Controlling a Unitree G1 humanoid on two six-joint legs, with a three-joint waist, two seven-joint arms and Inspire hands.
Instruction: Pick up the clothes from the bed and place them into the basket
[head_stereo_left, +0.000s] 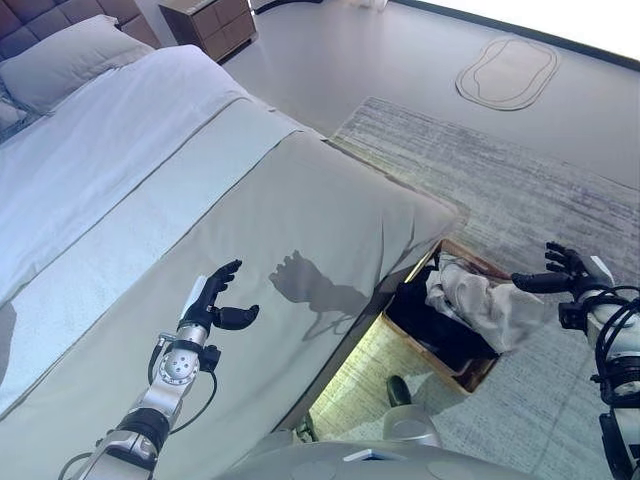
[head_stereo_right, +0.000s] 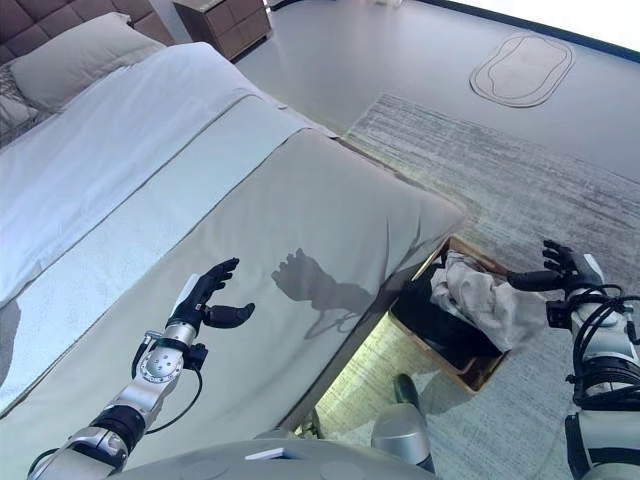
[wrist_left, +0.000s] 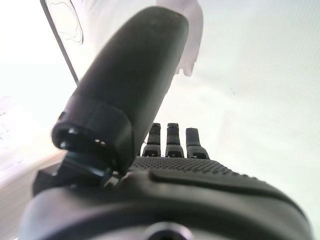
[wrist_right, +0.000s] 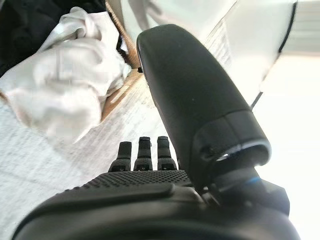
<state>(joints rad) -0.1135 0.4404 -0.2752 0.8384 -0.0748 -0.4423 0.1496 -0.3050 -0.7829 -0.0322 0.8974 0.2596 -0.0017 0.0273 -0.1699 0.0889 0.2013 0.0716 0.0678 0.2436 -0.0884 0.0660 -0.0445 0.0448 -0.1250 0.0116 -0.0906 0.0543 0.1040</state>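
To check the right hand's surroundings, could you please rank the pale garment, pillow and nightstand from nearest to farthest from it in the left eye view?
1. Pale garment, draped over the basket's rim beside the right hand.
2. Nightstand, far corner.
3. Pillow, at the bed's head.

Grey cover on the bed (head_stereo_left: 300, 210), pale beige garment (head_stereo_left: 495, 305) over dark clothes (head_stereo_left: 430, 325) — brown basket (head_stereo_left: 478, 372), streaked grey rug (head_stereo_left: 520, 190).

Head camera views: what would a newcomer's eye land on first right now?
Probably the pale garment heaped in the basket on the rug at the bed's foot, draping over its rim toward the right hand, which hovers open beside it. Next, the left hand, open above the bare grey bedcover, casting a sharp shadow on it.
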